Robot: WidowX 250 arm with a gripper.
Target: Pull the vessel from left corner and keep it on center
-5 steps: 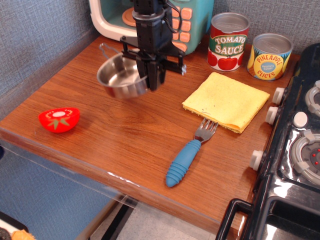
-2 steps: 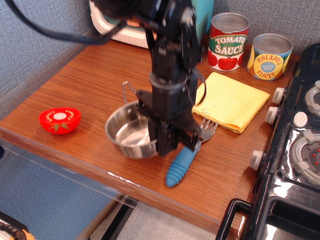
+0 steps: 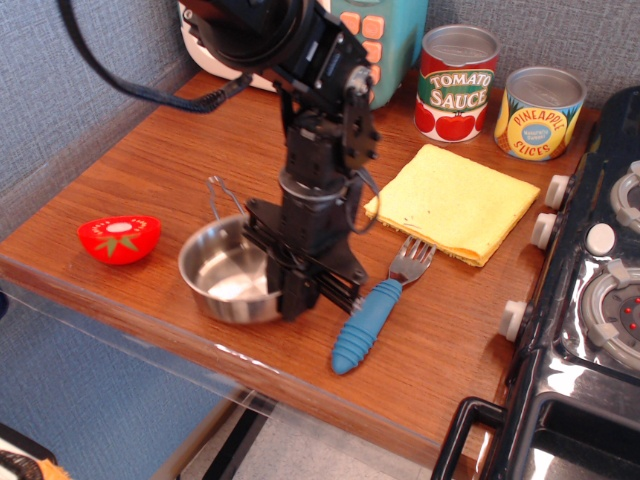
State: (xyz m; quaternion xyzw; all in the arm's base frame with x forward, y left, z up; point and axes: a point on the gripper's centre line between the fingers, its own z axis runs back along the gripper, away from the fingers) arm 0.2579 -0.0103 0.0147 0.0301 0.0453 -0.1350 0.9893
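Note:
The vessel (image 3: 222, 272), a small shiny steel pan with a thin wire loop handle pointing to the back, is near the front edge of the wooden table, left of centre. My gripper (image 3: 291, 303) points straight down and is shut on the pan's right rim. The black arm rises behind it and hides part of the rim. I cannot tell whether the pan touches the table.
A red tomato half (image 3: 119, 238) lies left of the pan. A blue-handled fork (image 3: 372, 315) lies just right of the gripper, a yellow cloth (image 3: 452, 201) behind it. Two tin cans (image 3: 456, 83) stand at the back, a toy oven (image 3: 365, 40) at back left, a stove (image 3: 600, 290) on the right.
The gripper has carried the pan from the back left toward the front of the table. In the last half second it moved a little left, away from the fork.

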